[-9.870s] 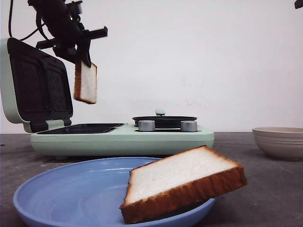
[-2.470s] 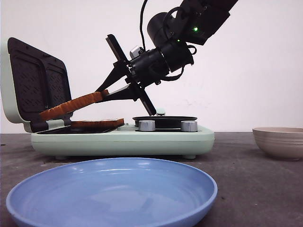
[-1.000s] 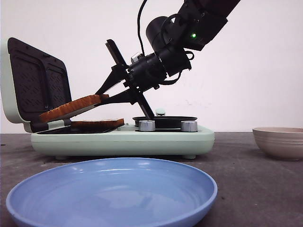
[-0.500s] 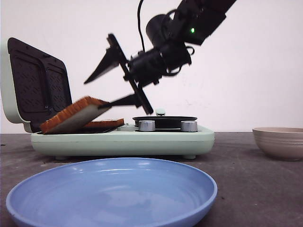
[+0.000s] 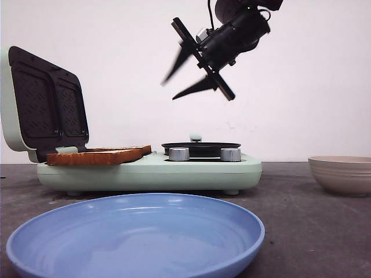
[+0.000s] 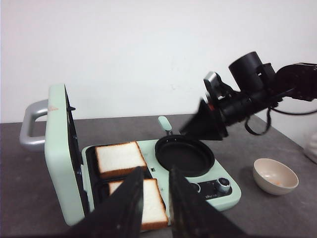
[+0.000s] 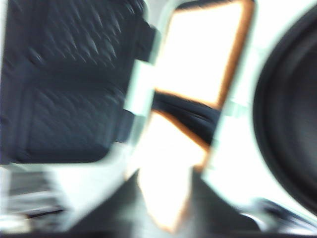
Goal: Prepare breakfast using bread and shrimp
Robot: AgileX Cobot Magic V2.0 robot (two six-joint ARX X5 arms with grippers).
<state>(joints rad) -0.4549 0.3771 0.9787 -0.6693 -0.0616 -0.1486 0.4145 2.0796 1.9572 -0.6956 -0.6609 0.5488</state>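
Two slices of white bread (image 6: 119,158) (image 6: 150,202) lie flat side by side on the open sandwich maker's lower plates (image 6: 90,174). In the front view they show edge-on as a brown crust (image 5: 98,155). My right gripper (image 5: 170,90) is open and empty, high above the maker and to the right of the bread; it also shows in the left wrist view (image 6: 203,124). Its own view is blurred, with both slices (image 7: 203,54) (image 7: 168,163) below it. My left gripper (image 6: 156,171) is open and empty above the maker. The shrimp is not plainly visible; a faint orange speck lies in the beige bowl (image 6: 275,174).
The mint-green maker (image 5: 151,171) has its lid (image 5: 43,104) raised at the left and a black round pan (image 5: 200,147) with two knobs at the right. A blue plate (image 5: 136,234) lies in front. The beige bowl (image 5: 342,172) stands at the right.
My right gripper opened and let go of the second slice, which dropped flat beside the first. The gripper then rose up and to the right, empty.
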